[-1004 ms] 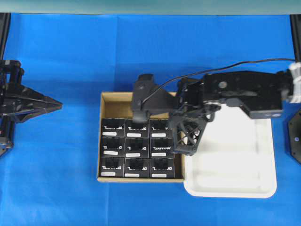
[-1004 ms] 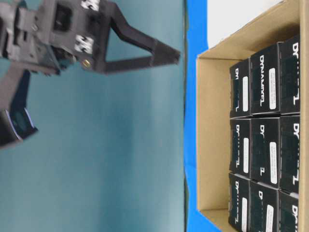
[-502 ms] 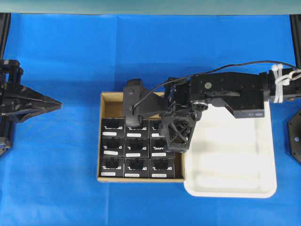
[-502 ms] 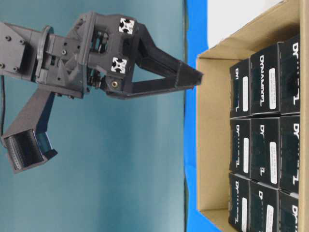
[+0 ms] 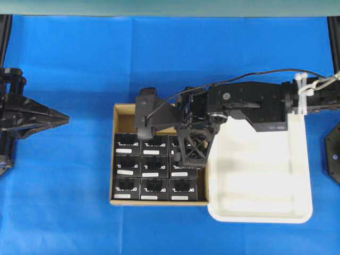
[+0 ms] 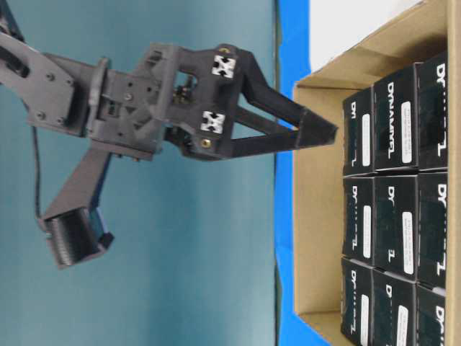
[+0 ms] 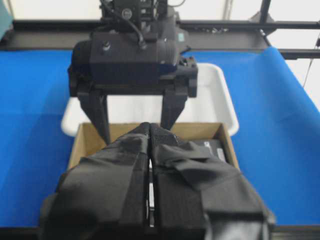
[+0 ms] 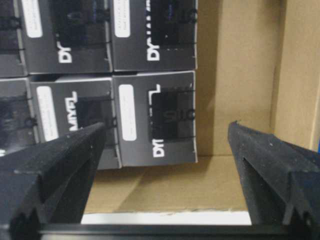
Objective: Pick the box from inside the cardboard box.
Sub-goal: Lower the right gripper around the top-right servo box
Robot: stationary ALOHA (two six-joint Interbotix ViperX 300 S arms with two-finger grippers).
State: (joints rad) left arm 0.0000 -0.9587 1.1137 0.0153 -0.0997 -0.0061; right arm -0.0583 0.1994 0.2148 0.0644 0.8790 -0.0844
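The right gripper (image 8: 165, 145), shut a second ago, is now spread wide and lowered over the corner box (image 8: 155, 117) inside the cardboard box (image 8: 235, 75), so grasping is judged imminent.

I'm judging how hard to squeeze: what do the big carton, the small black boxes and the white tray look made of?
Cardboard box: plain brown corrugated board, matte, with creased folds. Small black boxes: probably thin printed card, slightly sheeny, with white lettering. White tray: likely smooth moulded plastic, with rounded rims.
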